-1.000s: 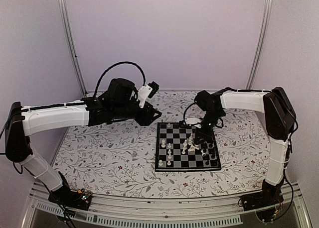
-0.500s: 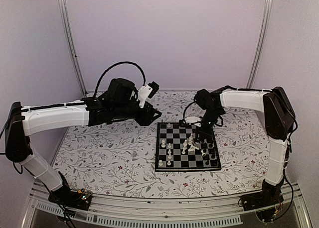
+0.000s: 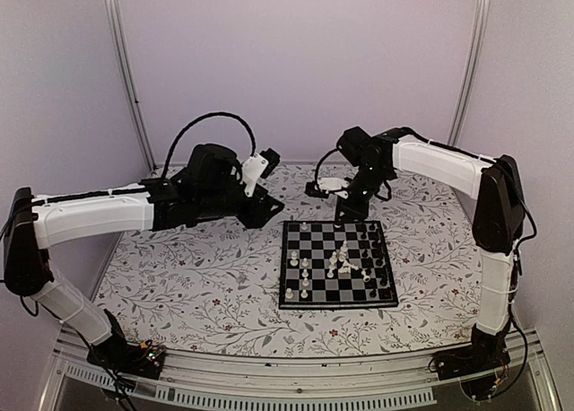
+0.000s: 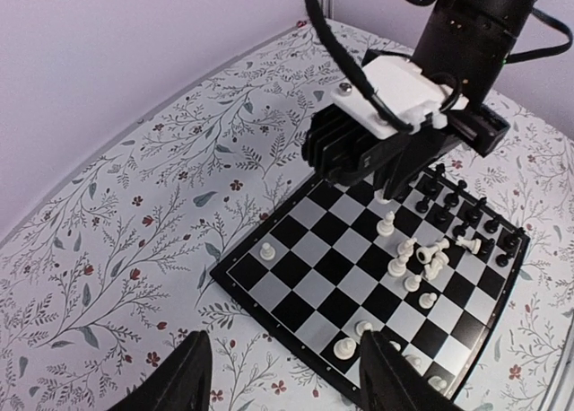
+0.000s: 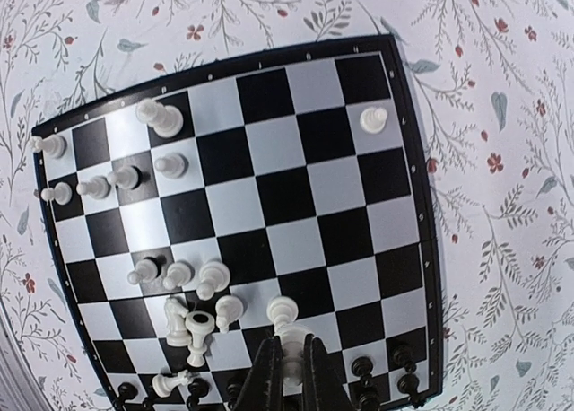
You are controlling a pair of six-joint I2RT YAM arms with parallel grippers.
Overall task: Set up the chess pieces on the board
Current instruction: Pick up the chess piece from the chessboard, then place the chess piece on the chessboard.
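The board (image 3: 316, 249) lies flat on the floral table, right of centre. My right gripper (image 3: 350, 215) hangs above its far edge, shut on a white chess piece (image 5: 283, 312) whose rounded head pokes out past the fingertips (image 5: 272, 362). Several white chess pieces (image 5: 193, 290) are bunched mid-board, some toppled. Others stand along the left side (image 3: 300, 272). Black chess pieces (image 3: 381, 266) line the right edge. My left gripper (image 3: 273, 201) floats open above the table off the board's far-left corner, with nothing between its fingers (image 4: 184, 375).
Grey walls and two metal uprights (image 3: 126, 70) close in the back of the floral table (image 3: 197, 285). The right arm's wrist and white camera mount (image 4: 399, 88) hang over the board's far side in the left wrist view.
My right gripper has shut on a white piece among the bunch and risen with it toward the board's far edge. The left arm has barely shifted.
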